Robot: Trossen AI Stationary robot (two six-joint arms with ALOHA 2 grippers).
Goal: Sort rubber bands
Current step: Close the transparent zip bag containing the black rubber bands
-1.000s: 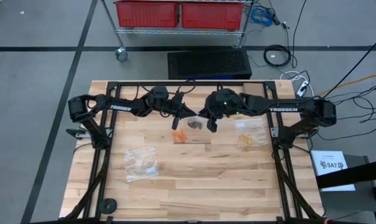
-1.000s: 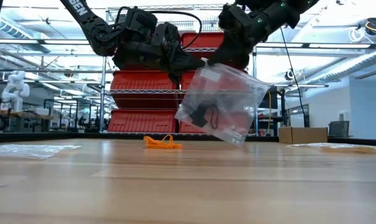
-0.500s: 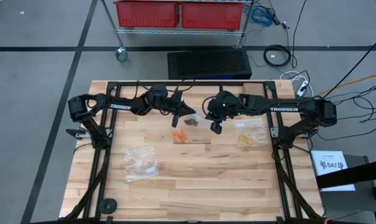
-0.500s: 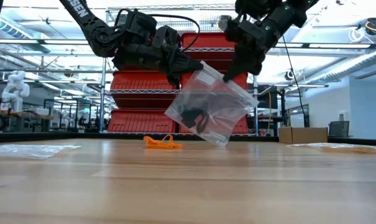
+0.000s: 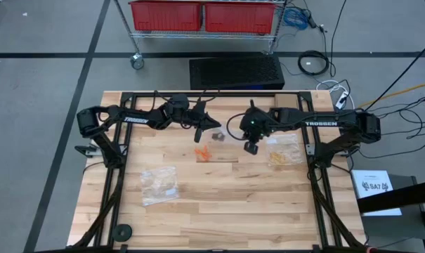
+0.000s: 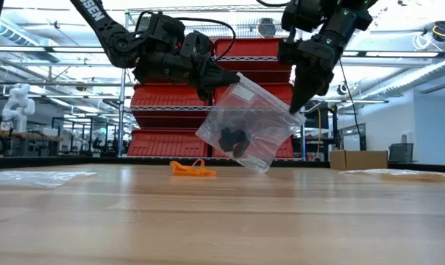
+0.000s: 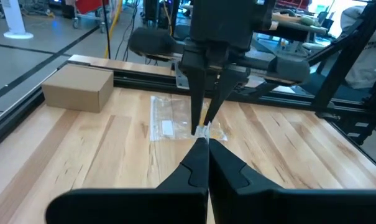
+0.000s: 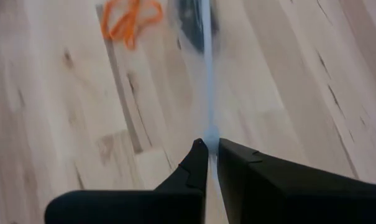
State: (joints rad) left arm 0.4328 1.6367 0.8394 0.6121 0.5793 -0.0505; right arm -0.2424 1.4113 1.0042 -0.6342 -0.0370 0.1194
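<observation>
A clear zip bag (image 6: 250, 131) with black rubber bands (image 6: 232, 138) in its low end hangs above the table between my two grippers. My left gripper (image 6: 223, 79) is shut on its upper corner. My right gripper (image 6: 296, 109) is shut on the far end of the same top edge. A small heap of orange rubber bands (image 6: 191, 169) lies on the wood below the bag and shows in the high view (image 5: 206, 152) and the right wrist view (image 8: 129, 18). My left gripper pinches the bag's upper corner (image 6: 235, 78) between its two fingers, reaching in almost level from the table's left side. The bag hangs below it, clear of the table. My right gripper pinches the bag's top edge at its other end (image 8: 208, 133) between its fingertips, pointing steeply down from above. The edge runs slanting down from the left gripper to this one.
A second clear bag lies on the table at near left. A third one (image 5: 283, 150) with pale tan bands lies at the right, just beyond my right gripper. A cardboard box (image 7: 77, 88) stands on the table near its far right corner.
My right gripper has tipped its fingers steeply downward and gone down and toward the table's right edge, away from the left gripper, ending at the far end of the bag's top edge. The bag has swung lower on that side, and the black bands have bunched at the bottom.
</observation>
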